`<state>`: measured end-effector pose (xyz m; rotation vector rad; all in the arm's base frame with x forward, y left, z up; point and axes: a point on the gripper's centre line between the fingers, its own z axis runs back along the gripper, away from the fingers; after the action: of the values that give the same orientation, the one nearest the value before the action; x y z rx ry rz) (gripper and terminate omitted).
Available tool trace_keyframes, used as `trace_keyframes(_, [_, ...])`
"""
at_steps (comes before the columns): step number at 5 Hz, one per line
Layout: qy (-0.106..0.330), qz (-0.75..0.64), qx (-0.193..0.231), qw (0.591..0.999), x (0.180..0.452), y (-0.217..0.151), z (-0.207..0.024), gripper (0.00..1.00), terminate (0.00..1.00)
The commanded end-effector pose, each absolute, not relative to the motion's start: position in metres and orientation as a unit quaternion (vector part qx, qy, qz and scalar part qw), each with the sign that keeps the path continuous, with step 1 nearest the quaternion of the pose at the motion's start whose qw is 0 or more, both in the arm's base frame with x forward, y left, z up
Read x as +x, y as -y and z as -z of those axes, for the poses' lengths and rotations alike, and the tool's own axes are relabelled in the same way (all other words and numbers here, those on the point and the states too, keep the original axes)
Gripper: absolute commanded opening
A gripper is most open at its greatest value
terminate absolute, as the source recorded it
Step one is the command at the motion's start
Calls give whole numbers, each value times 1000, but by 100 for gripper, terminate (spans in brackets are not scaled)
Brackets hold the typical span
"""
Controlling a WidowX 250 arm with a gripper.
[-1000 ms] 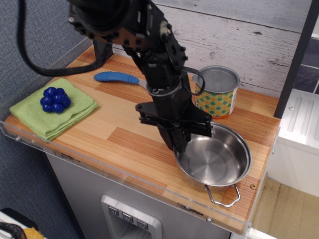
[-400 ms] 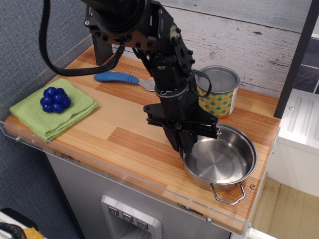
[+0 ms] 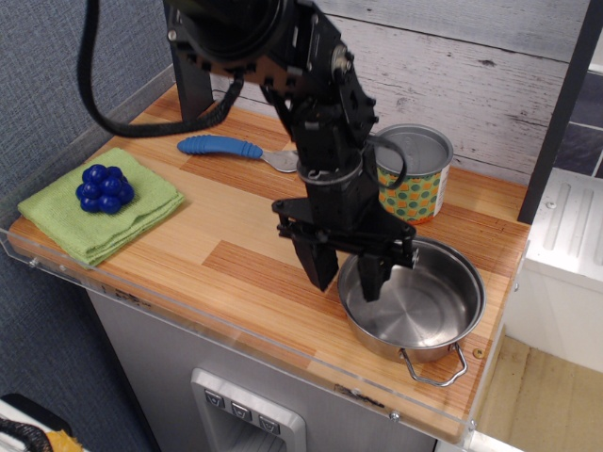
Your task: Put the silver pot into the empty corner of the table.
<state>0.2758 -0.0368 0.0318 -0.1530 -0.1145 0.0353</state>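
Since the earlier frames the jaws have parted and let go of the silver pot (image 3: pixel 415 303), and the pot has slid a little further toward the near right corner of the counter (image 3: pixel 236 254), its near handle now close to the small screw (image 3: pixel 477 354) there. One silver pot sits upright on the striped wood in that empty corner (image 3: pixel 480 363), mouth up, its one visible wire loop handle pointing toward the near edge and the clear plastic rim; the opposite handle is hidden behind the gripper. The gripper (image 3: pixel 345 271) hangs over the pot's left rim with its two jaws wide apart, one outside the wall and one inside the bowl, holding nothing. Just behind the pot stands one green-and-orange dotted tin can (image 3: pixel 412 174). Farther left lies one blue-handled utensil (image 3: pixel 226 148), its long axis running roughly left to right. At the near left corner one folded green cloth (image 3: pixel 99 209) carries one blue knobbly ball (image 3: pixel 105 187).
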Motion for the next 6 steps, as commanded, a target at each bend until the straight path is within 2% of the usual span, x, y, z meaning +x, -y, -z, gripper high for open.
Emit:
trace_keyframes(1, [113, -32, -65, 991, 269, 30, -89, 100, 0])
trace_keyframes(2, [98, -37, -50, 993, 277, 24, -102, 100, 0])
trace_keyframes(4, [96, -50, -22, 994, 302, 10, -131, 100, 0])
trace_keyframes(5, [102, -58, 9, 993, 313, -10, -136, 100, 0])
trace_keyframes(6, [107, -69, 5, 992, 323, -37, -135, 100, 0])
